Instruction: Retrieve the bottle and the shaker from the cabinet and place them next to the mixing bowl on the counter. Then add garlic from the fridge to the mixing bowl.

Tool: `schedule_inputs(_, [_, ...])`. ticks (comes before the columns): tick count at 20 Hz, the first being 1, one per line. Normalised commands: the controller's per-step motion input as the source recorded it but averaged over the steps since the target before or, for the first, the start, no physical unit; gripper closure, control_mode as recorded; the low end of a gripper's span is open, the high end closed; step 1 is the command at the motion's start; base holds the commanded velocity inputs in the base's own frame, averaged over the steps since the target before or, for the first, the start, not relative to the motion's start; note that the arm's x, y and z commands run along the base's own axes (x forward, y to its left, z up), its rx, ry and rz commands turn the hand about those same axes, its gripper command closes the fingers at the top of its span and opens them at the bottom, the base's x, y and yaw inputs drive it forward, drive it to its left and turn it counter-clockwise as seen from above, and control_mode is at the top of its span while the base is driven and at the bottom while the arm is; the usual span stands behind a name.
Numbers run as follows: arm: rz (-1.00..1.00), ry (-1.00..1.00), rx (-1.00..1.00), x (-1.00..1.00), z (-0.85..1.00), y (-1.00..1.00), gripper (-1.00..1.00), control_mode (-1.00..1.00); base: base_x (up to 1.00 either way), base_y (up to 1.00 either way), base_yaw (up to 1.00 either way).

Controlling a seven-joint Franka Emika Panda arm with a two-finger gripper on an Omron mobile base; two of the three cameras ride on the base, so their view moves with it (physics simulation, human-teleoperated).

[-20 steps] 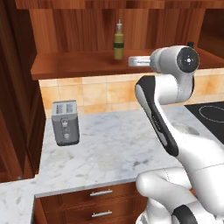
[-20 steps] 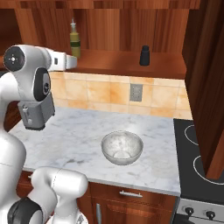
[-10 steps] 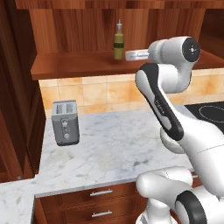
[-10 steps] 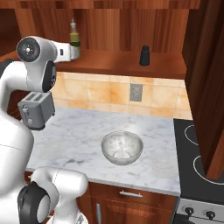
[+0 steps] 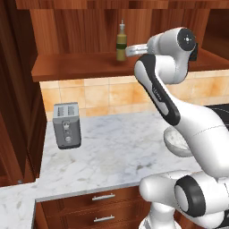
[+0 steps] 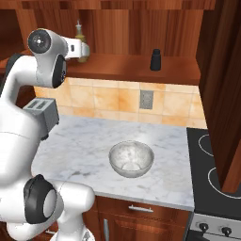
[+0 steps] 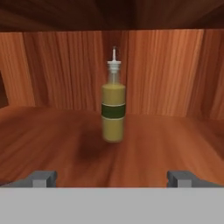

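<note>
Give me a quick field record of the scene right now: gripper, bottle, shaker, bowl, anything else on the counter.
gripper: open, fingers spread wide, aimed at the bottle, not touching it
bottle: upright on the cabinet shelf, centred ahead of the gripper
shaker: upright on the same shelf, well apart from the bottle, on the stove side
mixing bowl: on the counter, below the shelf
toaster: on the counter near its corner
stove: beside the counter
</note>
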Motion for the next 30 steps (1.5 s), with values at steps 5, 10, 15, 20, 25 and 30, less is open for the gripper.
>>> schedule_inputs(5, [0.01, 0.04, 0.00, 0.41, 0.00, 0.04, -1.00, -1.00, 0.00, 0.00, 0.00])
schedule_inputs(10, [0.00, 0.00, 0.00, 0.48, 0.00, 0.00, -1.00, -1.00, 0.00, 0.00, 0.00])
schedule_inputs(15, [0.01, 0.00, 0.00, 0.24, 0.00, 0.07, -1.00, -1.00, 0.00, 0.00, 0.00])
schedule_inputs(20, [0.03, 0.00, -0.01, 0.42, 0.00, 0.06, -1.00, -1.00, 0.00, 0.00, 0.00])
schedule_inputs(25, [0.00, 0.00, -0.01, 0.46, 0.00, 0.00, -1.00, -1.00, 0.00, 0.00, 0.00])
schedule_inputs(30, [0.00, 0.00, 0.00, 0.30, -0.01, 0.00, -1.00, -1.00, 0.00, 0.00, 0.00])
